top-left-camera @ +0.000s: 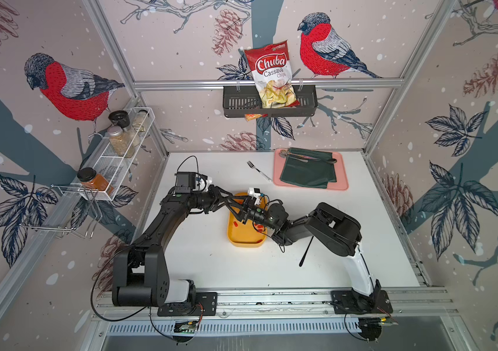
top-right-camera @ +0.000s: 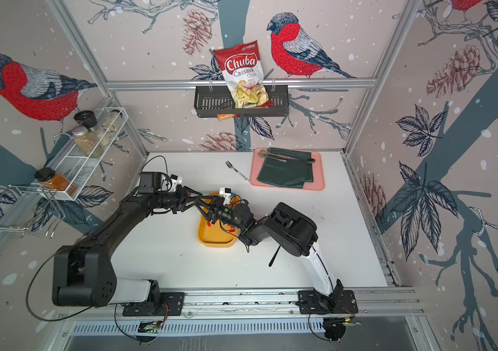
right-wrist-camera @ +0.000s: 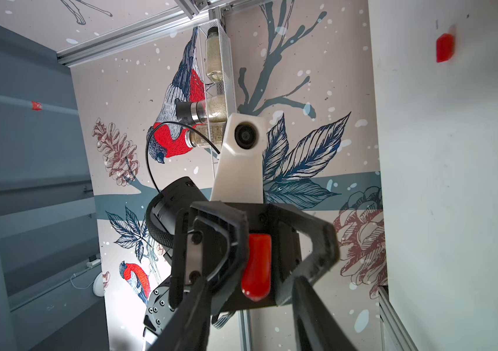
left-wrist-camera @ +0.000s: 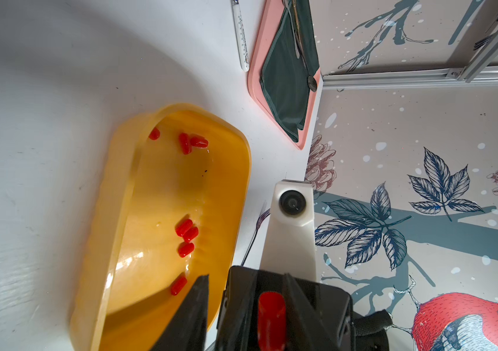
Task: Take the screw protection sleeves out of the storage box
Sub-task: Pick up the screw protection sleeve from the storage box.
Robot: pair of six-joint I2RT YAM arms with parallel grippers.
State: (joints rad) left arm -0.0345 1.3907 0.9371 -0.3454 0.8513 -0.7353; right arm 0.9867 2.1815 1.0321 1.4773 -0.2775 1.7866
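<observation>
The yellow storage box [top-left-camera: 243, 242] [top-right-camera: 215, 242] [left-wrist-camera: 114, 212] lies mid-table, and several red screw protection sleeves [left-wrist-camera: 184, 227] [top-left-camera: 235, 224] rest on its floor. Both grippers meet tip to tip just above its far end. In the right wrist view my left gripper [right-wrist-camera: 259, 258] [top-left-camera: 229, 198] is part open around one red sleeve [right-wrist-camera: 257, 267] [left-wrist-camera: 271, 319]. The rounded end of that sleeve points at my right gripper [right-wrist-camera: 250, 282]. The right gripper's fingers stand apart on either side of that end. Another sleeve [right-wrist-camera: 443, 48] lies on the white table.
A pink tray [top-left-camera: 342, 182] with green cloth and cutlery sits at the back right, with a fork [top-left-camera: 259, 171] beside it. A thin black stick [top-left-camera: 306, 252] lies near the right arm. A spice rack [top-left-camera: 126, 152] and a chip basket [top-left-camera: 308, 103] hang on the walls.
</observation>
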